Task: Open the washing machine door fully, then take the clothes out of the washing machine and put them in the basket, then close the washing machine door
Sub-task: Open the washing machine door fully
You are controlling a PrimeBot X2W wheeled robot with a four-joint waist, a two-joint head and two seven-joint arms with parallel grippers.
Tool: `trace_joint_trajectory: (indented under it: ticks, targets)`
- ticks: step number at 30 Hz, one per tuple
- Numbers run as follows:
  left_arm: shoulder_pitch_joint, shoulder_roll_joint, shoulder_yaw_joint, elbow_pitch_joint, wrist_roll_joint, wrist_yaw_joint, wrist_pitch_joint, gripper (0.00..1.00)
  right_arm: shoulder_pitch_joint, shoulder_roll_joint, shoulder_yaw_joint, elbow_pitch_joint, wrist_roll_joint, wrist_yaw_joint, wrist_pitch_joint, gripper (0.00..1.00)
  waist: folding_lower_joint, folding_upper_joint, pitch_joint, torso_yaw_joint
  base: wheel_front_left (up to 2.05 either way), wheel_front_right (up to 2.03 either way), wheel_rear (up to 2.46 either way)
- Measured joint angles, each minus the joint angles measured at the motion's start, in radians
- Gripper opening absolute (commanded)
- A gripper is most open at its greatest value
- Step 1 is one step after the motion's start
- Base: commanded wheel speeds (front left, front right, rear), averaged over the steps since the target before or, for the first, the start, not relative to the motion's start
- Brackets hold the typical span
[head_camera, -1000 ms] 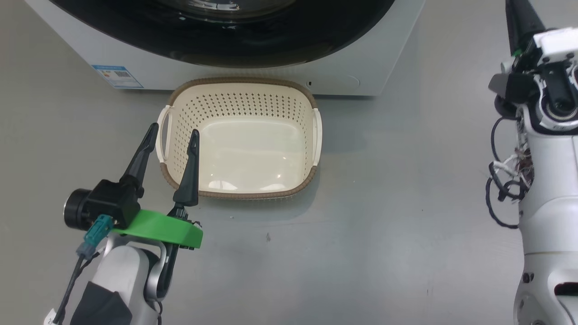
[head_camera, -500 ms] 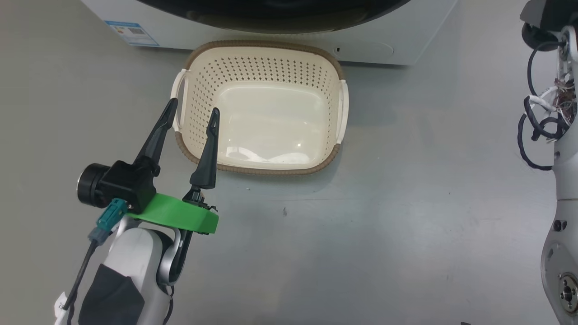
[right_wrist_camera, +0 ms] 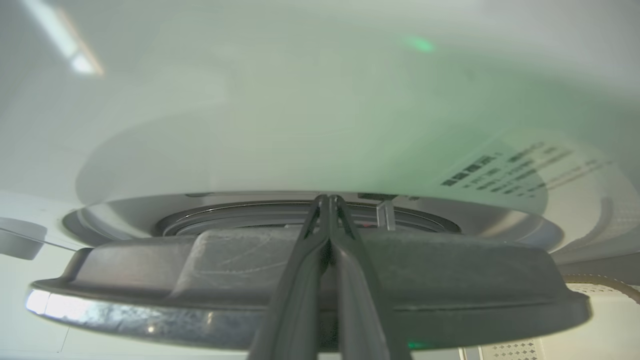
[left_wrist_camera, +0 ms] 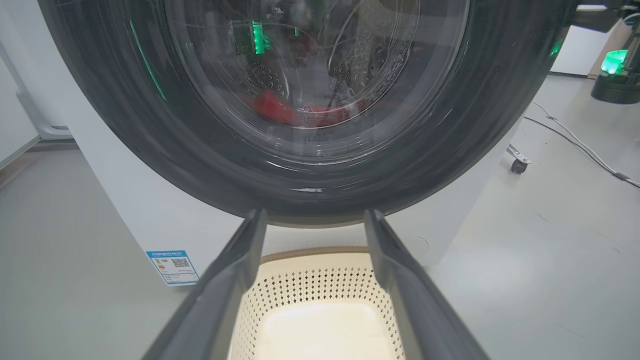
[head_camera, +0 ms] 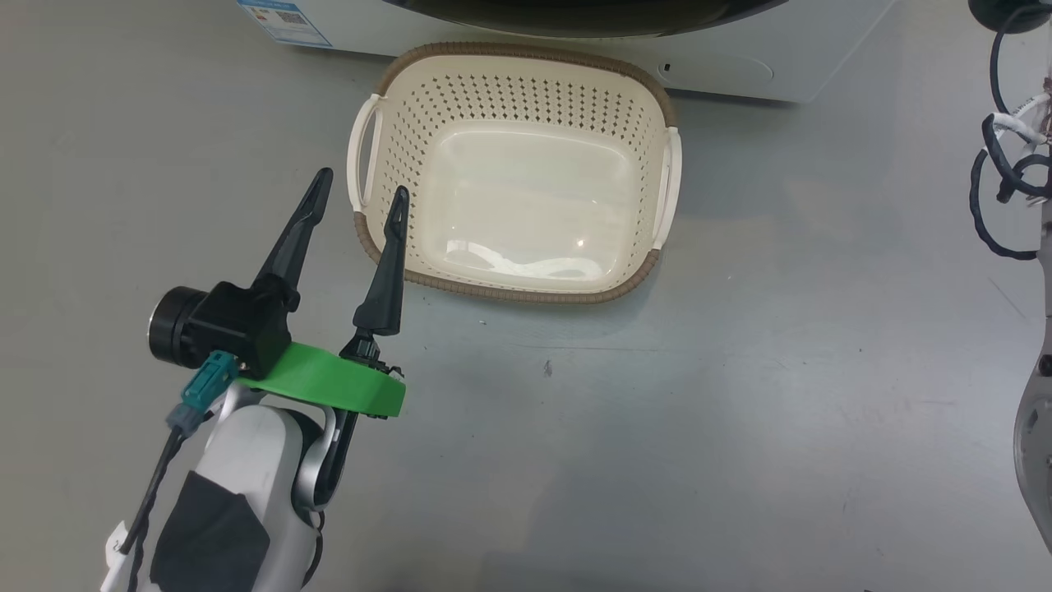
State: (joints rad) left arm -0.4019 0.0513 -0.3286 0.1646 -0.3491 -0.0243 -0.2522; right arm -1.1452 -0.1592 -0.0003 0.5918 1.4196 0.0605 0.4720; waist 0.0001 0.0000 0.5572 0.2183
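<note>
Door-opening step, seemingly: right gripper (right_wrist_camera: 329,199) jaws pressed together, tips at the edge of the big round black-ringed glass washing machine door (left_wrist_camera: 120,130), red clothes (left_wrist_camera: 280,107) beyond; left gripper (head_camera: 362,182) jaws apart, cream perforated basket (head_camera: 501,288) just ahead; next, pulling that door wide.

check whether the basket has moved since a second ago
No. The basket still sits at the foot of the washing machine, just right of its blue sticker; the whole head view slid, so the camera moved.
</note>
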Motion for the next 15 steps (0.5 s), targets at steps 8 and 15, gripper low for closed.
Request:
trace_joint_trajectory:
  ticks: [8,15]
  targets:
    - [-0.004,-0.004,0.004,0.007,0.000,0.000,0.000,1.00,-0.023,-0.013,0.005,0.036,0.007,0.010,0.043,0.00,0.0000,0.0000,0.001,0.006,0.00,0.00,0.00]
    - [-0.008,-0.006,0.010,0.015,0.000,0.000,0.000,1.00,-0.025,-0.020,0.005,0.064,0.047,0.027,0.092,0.00,0.0000,0.0000,-0.004,0.002,0.00,0.00,0.00]
